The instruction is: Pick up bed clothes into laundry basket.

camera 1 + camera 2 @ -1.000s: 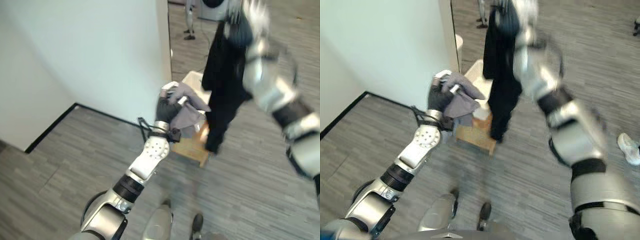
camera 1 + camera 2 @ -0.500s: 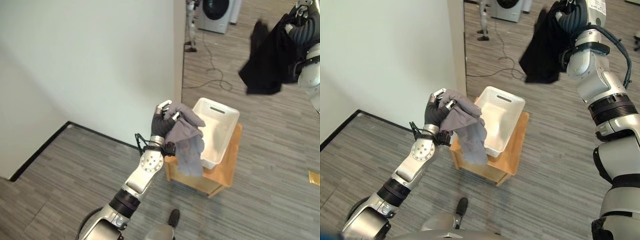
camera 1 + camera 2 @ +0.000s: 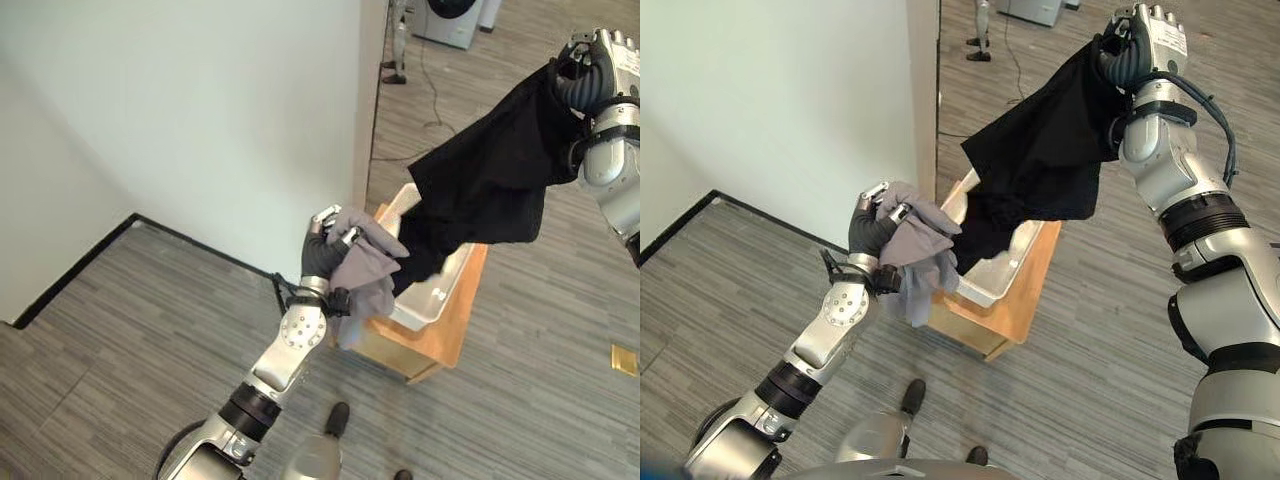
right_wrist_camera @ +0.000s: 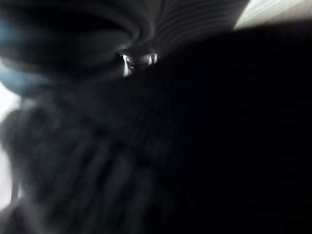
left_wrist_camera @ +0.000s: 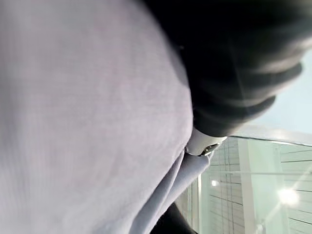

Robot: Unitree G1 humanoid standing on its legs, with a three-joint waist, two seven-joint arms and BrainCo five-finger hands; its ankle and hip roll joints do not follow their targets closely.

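Note:
My left hand is shut on a grey garment that hangs beside the near left corner of the white laundry basket. Raised high at the upper right, my right hand is shut on a black garment. That black cloth sweeps down and left, and its lower end hangs over the basket, hiding most of it. In the left wrist view the grey garment lies close against the camera. Black cloth covers the right wrist view.
The basket stands on a low wooden table on grey plank flooring. A white wall with a dark skirting runs along the left and ends at a corner just behind the basket. A washing machine stands far back.
The black garment has swung down and left from beside my right hand and now hangs over the basket. The grey garment is still in my left hand.

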